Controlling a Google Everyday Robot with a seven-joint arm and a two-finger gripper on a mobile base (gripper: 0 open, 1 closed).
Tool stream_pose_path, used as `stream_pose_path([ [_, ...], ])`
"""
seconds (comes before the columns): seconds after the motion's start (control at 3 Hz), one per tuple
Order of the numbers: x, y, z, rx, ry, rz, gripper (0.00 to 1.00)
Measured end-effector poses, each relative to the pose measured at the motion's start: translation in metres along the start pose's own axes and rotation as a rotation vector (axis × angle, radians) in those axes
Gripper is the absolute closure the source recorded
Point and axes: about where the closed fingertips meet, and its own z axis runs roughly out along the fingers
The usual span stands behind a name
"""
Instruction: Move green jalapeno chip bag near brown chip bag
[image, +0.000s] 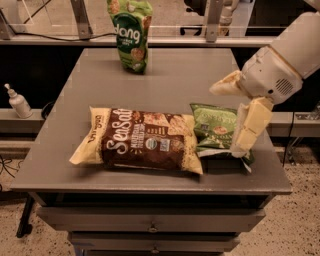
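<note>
gripper (228, 118) spread over green jalapeno chip bag (214, 126) beside brown chip bag (140, 141)

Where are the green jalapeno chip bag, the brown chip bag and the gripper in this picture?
green jalapeno chip bag (214, 125): camera view, middle of its front.
brown chip bag (142, 142): camera view, its dark printed middle.
gripper (229, 118): camera view, midway between its open fingertips, over the green bag.

Dark brown with cream-yellow ends and white script, the brown chip bag (145, 142) lies near left; the green jalapeno chip bag (215, 122) at its right end is light green with white lettering. The cream gripper (229, 116), fingers spread, hangs over that bag's right side; the far pouch (131, 32) is dark green, the table (175, 80) grey.
</note>
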Motion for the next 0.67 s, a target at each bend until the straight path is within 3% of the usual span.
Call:
stream_pose_path([
  [0.33,0.011,-0.014,-0.043,0.082,-0.053,0.019,0.0],
  [0.67,0.043,-0.03,-0.088,0.165,-0.126,0.035,0.0],
])
